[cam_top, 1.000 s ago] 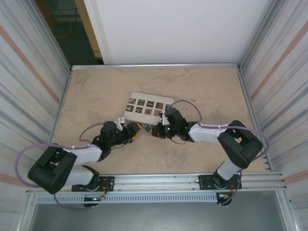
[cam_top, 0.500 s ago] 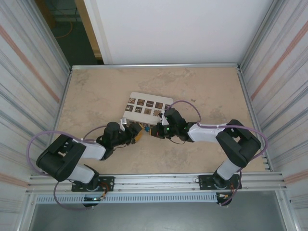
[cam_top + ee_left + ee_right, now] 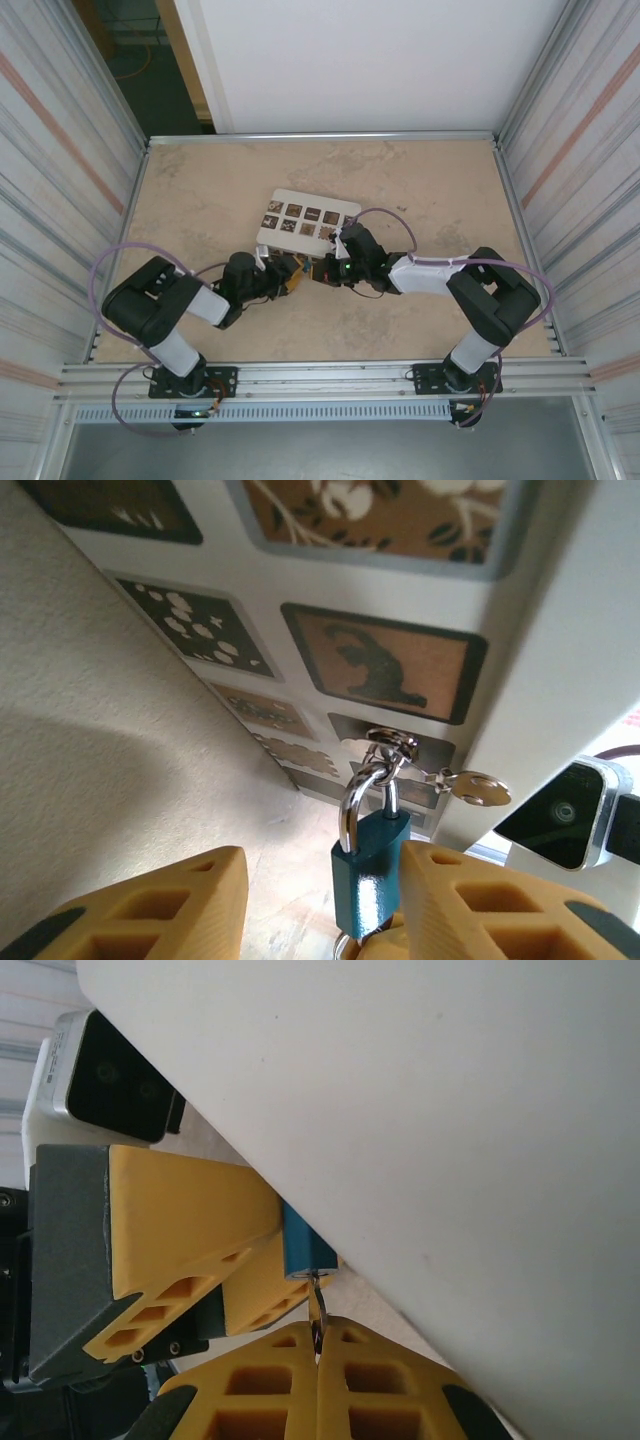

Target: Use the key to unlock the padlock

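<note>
surface: beige marbled table (image 3: 200,190) | on it: white box (image 3: 300,203) — brown patterned squares on top — lying flat, mid-table

Flat white box (image 3: 307,221) lies near the middle of the beige marbled table (image 3: 440,190), long side slightly askew to the back edge, with two rows of brown patterned squares on its top face (up close from the left wrist: dark-framed panels with a leaf sprig, dots and a dark silhouette). Ribbed metal walls (image 3: 60,160) close both sides and a plain white panel (image 3: 370,60) closes the back. An aluminium rail (image 3: 330,375) runs along the near edge.
</note>
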